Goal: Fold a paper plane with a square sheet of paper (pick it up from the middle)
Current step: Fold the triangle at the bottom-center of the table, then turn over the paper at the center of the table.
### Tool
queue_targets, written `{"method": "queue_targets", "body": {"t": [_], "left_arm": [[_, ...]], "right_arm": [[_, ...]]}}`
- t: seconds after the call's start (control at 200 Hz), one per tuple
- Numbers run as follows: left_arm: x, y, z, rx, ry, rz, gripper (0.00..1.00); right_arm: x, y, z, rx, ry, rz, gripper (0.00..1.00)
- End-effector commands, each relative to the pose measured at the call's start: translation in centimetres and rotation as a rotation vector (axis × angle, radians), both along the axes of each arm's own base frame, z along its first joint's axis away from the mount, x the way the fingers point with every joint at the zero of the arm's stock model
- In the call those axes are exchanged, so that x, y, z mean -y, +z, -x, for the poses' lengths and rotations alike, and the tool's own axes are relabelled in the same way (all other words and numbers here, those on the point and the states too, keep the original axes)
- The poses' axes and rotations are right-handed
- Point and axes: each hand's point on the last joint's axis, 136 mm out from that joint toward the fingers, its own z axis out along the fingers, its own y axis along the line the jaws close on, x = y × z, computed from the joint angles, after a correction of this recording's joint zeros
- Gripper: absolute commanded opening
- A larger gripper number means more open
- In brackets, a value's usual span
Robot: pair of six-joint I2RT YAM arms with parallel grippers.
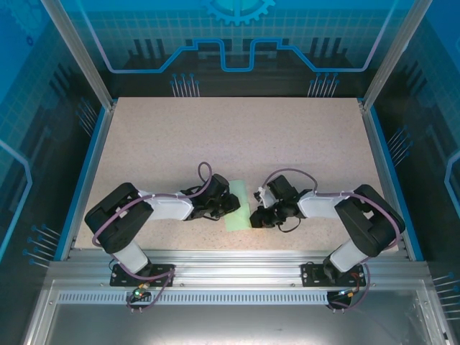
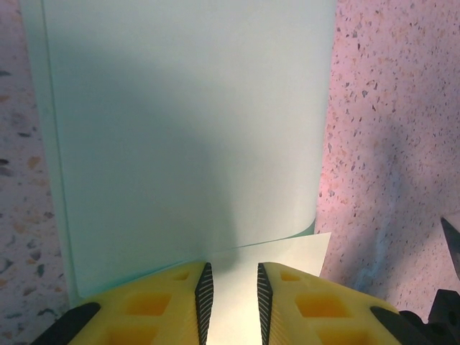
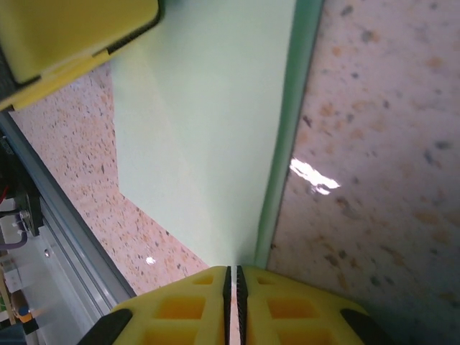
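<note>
Lying flat on the speckled worktop (image 1: 237,136), the sheet of paper (image 1: 240,204), folded to a pale green strip, sits between both arms. At its left edge the left fingers (image 2: 162,309) stand apart, a paper corner in the gap. At its right folded edge the right fingers (image 3: 190,307) are nearly closed.

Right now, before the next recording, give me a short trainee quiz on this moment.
1. True or false: the thin pale mint-green sheet of paper lies unfolded on the speckled beige table.
2. The left tool and the right tool both reach the paper's edge. Whose jaws are nearly shut? A) left B) right C) both
3. Fill in: in the top view, the paper lies ___ the two tools.
Key: 1 false; 2 B; 3 between.
</note>
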Motion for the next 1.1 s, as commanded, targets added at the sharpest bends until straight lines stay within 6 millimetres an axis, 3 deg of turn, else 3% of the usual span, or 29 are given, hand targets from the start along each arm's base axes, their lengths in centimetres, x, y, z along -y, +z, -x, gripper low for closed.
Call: {"method": "queue_targets", "body": {"t": [0.0, 0.205, 0.455, 0.77, 1.095], "left_arm": [[-2.2, -2.0, 1.1, -0.049, 0.037, -0.089, 0.28], [-1.3, -0.3, 0.8, -0.013, 0.01, -0.038, 0.3], [-1.0, 1.5, 0.6, 0.024, 0.004, -0.006, 0.33], [-1.4, 1.5, 0.8, 0.024, 0.007, -0.018, 0.33], [-1.4, 0.2, 0.8, -0.012, 0.01, -0.045, 0.32]], "right_arm": [[3.1, -1.3, 2.0, -0.084, -0.035, 0.105, 0.15], [1.9, 2.2, -1.6, 0.034, -0.059, 0.052, 0.25], [0.0, 3.0, -4.1, 0.032, -0.063, -0.004, 0.36], [-1.0, 1.8, -4.0, -0.004, -0.026, -0.001, 0.41], [-2.1, 1.4, -3.7, -0.021, 0.002, -0.012, 0.33]]}}
